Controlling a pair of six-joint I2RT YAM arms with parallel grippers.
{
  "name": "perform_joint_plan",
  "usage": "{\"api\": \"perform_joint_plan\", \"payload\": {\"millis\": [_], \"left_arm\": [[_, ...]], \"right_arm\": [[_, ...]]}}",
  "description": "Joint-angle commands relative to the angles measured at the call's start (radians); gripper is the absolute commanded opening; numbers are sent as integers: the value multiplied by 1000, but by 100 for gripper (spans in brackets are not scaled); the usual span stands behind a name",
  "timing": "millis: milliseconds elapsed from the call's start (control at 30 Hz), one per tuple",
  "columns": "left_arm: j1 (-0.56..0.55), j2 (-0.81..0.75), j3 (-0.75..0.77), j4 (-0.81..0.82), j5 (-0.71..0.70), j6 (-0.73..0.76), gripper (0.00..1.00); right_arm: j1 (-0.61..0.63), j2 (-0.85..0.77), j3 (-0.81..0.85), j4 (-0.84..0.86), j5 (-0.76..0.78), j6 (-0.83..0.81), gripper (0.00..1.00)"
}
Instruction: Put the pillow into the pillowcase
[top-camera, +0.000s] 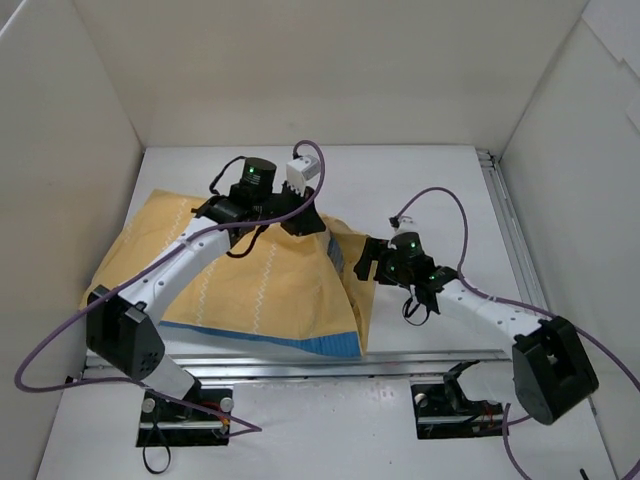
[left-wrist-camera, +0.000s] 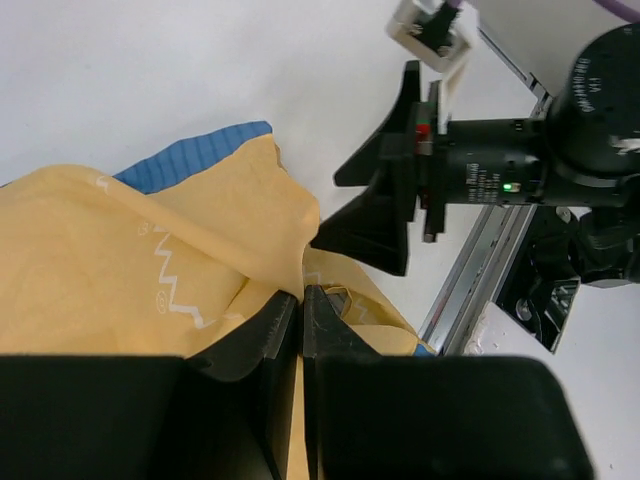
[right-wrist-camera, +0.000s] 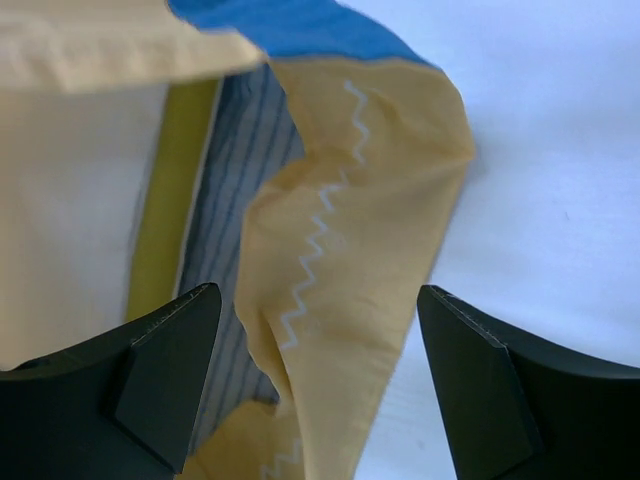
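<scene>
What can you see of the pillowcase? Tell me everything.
The pillowcase is thin, soft-looking fabric, yellow-orange side up with white zigzag lines, blue showing along its near edge. It lies crumpled on the white table, left of centre. The left gripper has its jaws shut on a raised fold at the far right part; the right gripper straddles a loose flap, jaws open.

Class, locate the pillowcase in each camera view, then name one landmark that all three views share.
Top external: pillowcase spread across left-centre.
Left wrist: lower left, pinched in left end effector.
Right wrist: centre, a fold inside open right end effector.
Shared landmark: white zigzag line on its yellow fabric.
</scene>
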Motion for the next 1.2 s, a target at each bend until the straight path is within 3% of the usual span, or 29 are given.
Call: {"api": "perform_joint_plan", "payload": {"millis": [0,233,533,633,667,700,933,1033,1167], "left_arm": [[-1,-70,10,31,-25,-22,3],[8,-139,34,6,-53,-7,4],[19,-185,48,9,-76,-2,5],[19,-182,50,3,-78,-2,5],[19,-176,50,-3,-81,-1,5],[19,-173,50,-13,-91,1,5],[19,-139,13,-30,-148,19,16],[28,-105,2,-41,-177,16,23],[28,-79,-13,-37,-176,10,29]], "right_arm": [[25,88,104,145,-21,-3,76],[84,227,148,228,-34,1,71],[105,395,167,217,61,-2,46],[108,419,190,208,61,-8,24],[113,412,194,200,61,-9,7],[112,400,200,190,63,-11,1],[127,169,207,110,-4,-60,0],[127,34,178,180,-90,-78,0],[124,32,128,361,-188,-39,0]]}}
